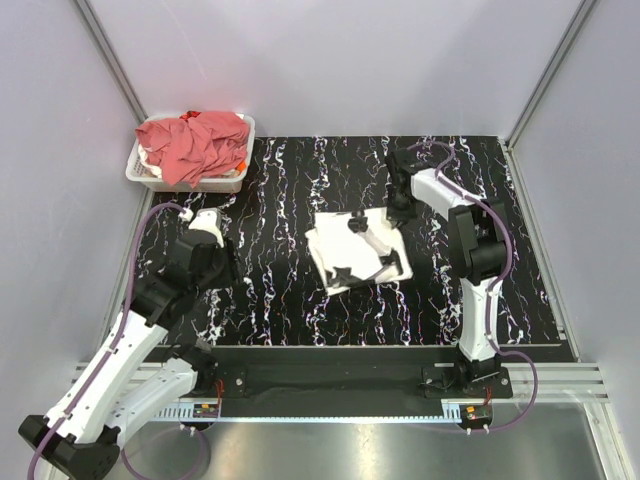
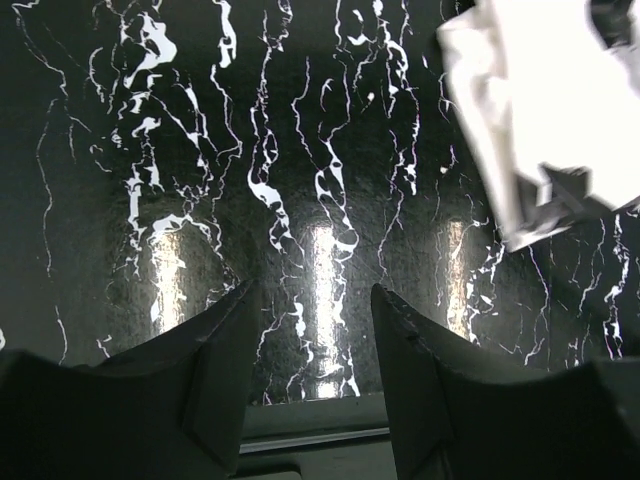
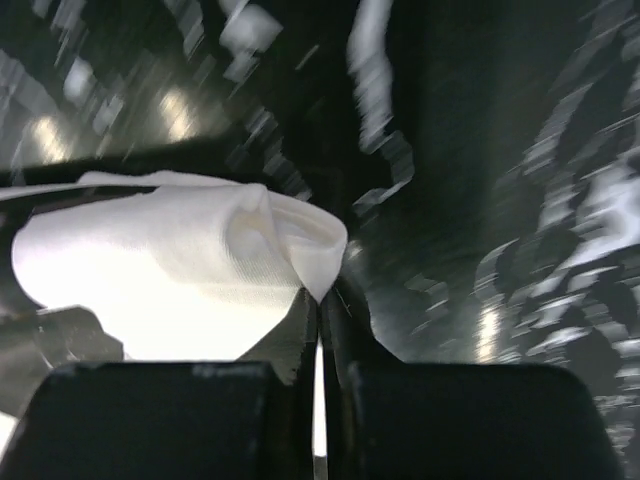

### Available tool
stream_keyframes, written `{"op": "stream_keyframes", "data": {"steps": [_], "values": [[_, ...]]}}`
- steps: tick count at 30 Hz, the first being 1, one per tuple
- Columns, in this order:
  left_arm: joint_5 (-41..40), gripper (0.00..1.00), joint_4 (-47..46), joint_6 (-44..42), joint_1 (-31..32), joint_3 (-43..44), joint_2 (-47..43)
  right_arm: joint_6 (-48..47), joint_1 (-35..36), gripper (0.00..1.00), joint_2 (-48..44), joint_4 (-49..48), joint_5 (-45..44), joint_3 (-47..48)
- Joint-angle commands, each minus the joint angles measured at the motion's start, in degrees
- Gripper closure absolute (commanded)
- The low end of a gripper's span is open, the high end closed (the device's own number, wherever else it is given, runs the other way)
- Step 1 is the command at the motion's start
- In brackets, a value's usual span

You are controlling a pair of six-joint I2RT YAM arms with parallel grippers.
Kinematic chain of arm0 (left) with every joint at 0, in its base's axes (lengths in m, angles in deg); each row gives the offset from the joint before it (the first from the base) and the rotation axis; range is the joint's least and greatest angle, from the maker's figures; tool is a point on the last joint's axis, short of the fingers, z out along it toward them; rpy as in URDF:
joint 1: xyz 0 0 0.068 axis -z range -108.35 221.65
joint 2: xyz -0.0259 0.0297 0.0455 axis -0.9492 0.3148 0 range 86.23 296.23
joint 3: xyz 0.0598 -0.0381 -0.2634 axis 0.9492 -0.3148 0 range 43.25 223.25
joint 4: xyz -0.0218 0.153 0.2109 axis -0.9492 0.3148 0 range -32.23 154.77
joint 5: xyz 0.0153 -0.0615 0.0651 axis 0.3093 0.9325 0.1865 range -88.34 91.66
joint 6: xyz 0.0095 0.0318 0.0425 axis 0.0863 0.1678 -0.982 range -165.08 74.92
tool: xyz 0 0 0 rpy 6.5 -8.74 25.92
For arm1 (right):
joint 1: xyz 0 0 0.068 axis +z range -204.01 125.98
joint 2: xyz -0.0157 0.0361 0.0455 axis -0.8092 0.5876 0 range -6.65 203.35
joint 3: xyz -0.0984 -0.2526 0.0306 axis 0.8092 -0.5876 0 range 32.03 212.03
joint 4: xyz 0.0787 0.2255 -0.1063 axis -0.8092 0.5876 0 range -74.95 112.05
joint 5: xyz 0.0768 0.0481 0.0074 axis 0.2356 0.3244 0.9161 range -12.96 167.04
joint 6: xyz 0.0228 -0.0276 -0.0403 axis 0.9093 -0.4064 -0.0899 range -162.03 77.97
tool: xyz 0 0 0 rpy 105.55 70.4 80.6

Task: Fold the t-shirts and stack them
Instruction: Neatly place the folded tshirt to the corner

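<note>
Right now the white t-shirt (image 1: 347,250) lies folded into a small square near the middle of the black tabletop (image 1: 280,190), which has white streaks all over it. Some dark patches show on the shirt, but I cannot tell what they are.

The right arm (image 1: 478,260) stands just beside the shirt on its right and bends over to reach the shirt's far right corner. Seen from the right wrist, the right fingers (image 3: 345,340) are pressed tight together. A puffy fold of the white cloth comes to a point at their tips, so they seem to pinch the shirt's edge. That picture is blurry.

The left arm (image 1: 130,340) is on the left side of the tabletop, apart from the shirt. The left fingers (image 2: 220,340) are half open and hold nothing. They hang over bare tabletop, and the white shirt shows off to their far right.

The salmon-red t-shirts (image 1: 195,140) sit in a messy heap in a white basket (image 1: 232,180) at the far left corner, well apart from the right arm. The heap rises above the basket's rim.
</note>
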Motion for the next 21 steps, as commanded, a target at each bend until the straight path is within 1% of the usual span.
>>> {"op": "stream_keyframes", "data": {"steps": [1,3,5,6,8,9,11,12,14,15,16,17,19,21], "values": [[-3.4,0.48,-1.4,-0.8,-0.2,1.2,-1.2,-5.4,-3.7,1.00,3.7,3.7,-17.8,8.3],[-3.7,0.48,-1.3,-0.8,-0.3,1.1,-1.5,-7.1,-6.2,1.00,6.7,3.9,-23.2,13.0],[-4.1,0.48,-1.5,-0.7,-0.5,1.1,-1.8,-8.6,-7.9,1.00,8.7,3.8,-25.0,16.3],[-4.1,0.48,-1.5,-0.7,-1.1,0.9,-1.7,-9.1,-9.8,1.00,11.0,3.8,-26.3,20.1],[-3.5,0.49,-1.6,-0.7,-2.2,1.0,-0.8,-10.1,-11.8,1.00,13.7,3.7,-26.0,24.5],[-3.0,0.50,-1.7,-0.9,-3.8,1.1,-0.3,-10.1,-13.6,1.00,16.5,3.7,-25.5,29.2],[-1.6,0.51,-2.0,-1.3,-5.3,1.0,0.7,-10.1,-15.7,1.00,19.5,3.7,-24.3,34.1],[-1.1,0.51,-2.1,-1.5,-6.4,1.1,0.9,-10.1,-16.4,1.00,22.5,3.8,-23.3,39.2],[-0.9,0.51,-2.3,-1.5,-7.0,0.9,1.1,-10.8,-19.1,1.00,26.0,3.8,-23.1,45.1],[-1.0,0.51,-2.3,-1.5,-7.2,0.8,1.0,-11.4,-19.8,1.00,29.4,3.9,-23.5,51.2],[-1.2,0.51,-2.3,-1.5,-7.2,0.8,0.8,-12.2,-20.7,1.00,31.2,3.7,-23.8,54.5],[-1.4,0.51,-2.3,-1.5,-7.2,0.8,0.8,-12.5,-21.4,1.00,34.7,3.6,-24.8,60.8],[-1.7,0.52,-2.3,-1.3,-7.1,0.7,0.6,-13.0,-22.5,1.00,37.7,2.8,-25.2,65.8],[-2.0,0.52,-2.3,-1.3,-7.1,0.6,0.4,-11.6,-24.4,1.00,39.5,0.6,-25.9,68.2]]}}
